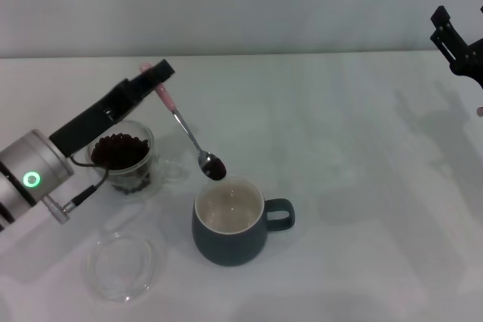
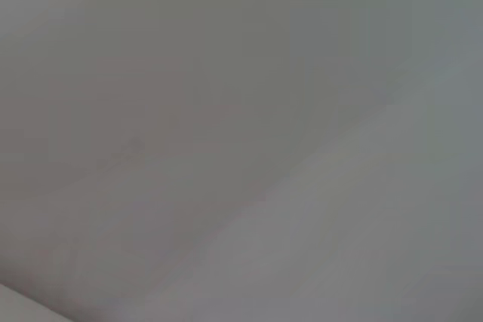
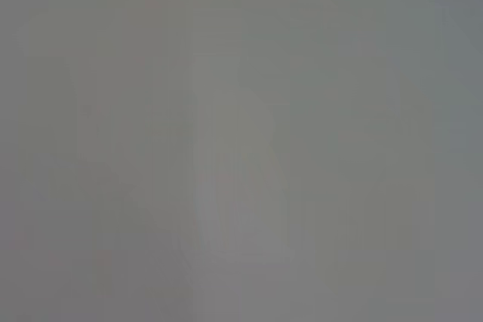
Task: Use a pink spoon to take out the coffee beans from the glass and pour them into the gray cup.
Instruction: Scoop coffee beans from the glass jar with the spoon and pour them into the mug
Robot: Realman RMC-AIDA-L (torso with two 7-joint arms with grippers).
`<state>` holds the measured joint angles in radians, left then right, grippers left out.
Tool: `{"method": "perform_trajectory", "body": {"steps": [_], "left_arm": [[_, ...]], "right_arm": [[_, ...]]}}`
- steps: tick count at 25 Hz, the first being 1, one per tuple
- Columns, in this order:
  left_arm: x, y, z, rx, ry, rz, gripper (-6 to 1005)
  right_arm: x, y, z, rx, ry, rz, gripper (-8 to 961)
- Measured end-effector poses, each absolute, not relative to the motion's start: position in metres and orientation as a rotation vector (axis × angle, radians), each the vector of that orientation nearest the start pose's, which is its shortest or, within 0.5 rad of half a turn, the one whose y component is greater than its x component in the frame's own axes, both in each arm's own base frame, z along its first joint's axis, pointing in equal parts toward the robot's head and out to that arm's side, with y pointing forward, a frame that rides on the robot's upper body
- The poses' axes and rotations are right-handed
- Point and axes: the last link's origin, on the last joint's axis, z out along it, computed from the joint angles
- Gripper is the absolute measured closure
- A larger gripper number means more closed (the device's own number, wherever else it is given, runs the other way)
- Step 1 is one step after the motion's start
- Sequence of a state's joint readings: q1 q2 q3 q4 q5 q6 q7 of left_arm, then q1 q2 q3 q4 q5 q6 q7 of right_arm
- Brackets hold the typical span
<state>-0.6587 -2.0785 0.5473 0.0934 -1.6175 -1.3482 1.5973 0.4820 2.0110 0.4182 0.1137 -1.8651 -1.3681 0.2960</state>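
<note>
White table (image 1: pixel 339 126) under a plain pale wall; both wrist views show only blank grey, so all this is from the head view. Left gripper (image 1: pixel 158 75) has its jaws clenched on the pink end of the pink spoon (image 1: pixel 189 135), which slopes down and away from the jaws, bowl loaded w/ coffee beans (image 1: pixel 215 168). Bowl hangs just above the far rim of the gray cup (image 1: pixel 229 221), prob. not quite over the opening, though depth is hard to judge. The glass (image 1: pixel 122 157), holding many beans, sits below the arm, just behind the jaws. Clear dish (image 1: pixel 121 265) lies nearer the robot. Right gripper (image 1: pixel 458 39) is parked far off; its jaws are open. Risk: tipping now could drop beans outside the rim, or the long lever could knock the cup.
</note>
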Motion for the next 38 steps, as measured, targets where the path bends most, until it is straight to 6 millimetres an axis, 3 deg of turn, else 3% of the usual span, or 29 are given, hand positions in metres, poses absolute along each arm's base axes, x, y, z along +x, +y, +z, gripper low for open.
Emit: {"method": "perform_trajectory", "body": {"steps": [11, 20, 29, 38], "left_arm": [[-0.220, 0.359, -0.061, -2.355, -1.150, -1.217, 861], [-0.209, 0.355, -0.061, -2.562, -0.821, -1.105, 861], [-0.209, 0.360, -0.052, -2.545, -0.731, -1.102, 862], [-0.224, 0.359, -0.034, -2.329, -0.912, -1.269, 862]], "right_arm": [[0.321, 0.331, 0.023, -1.547, 0.476, 0.912, 82], [0.319, 0.327, 0.021, -1.541, 0.483, 0.931, 82], [0.321, 0.321, 0.022, -1.528, 0.475, 0.948, 82], [0.321, 0.322, 0.024, -1.528, 0.467, 0.946, 82]]}}
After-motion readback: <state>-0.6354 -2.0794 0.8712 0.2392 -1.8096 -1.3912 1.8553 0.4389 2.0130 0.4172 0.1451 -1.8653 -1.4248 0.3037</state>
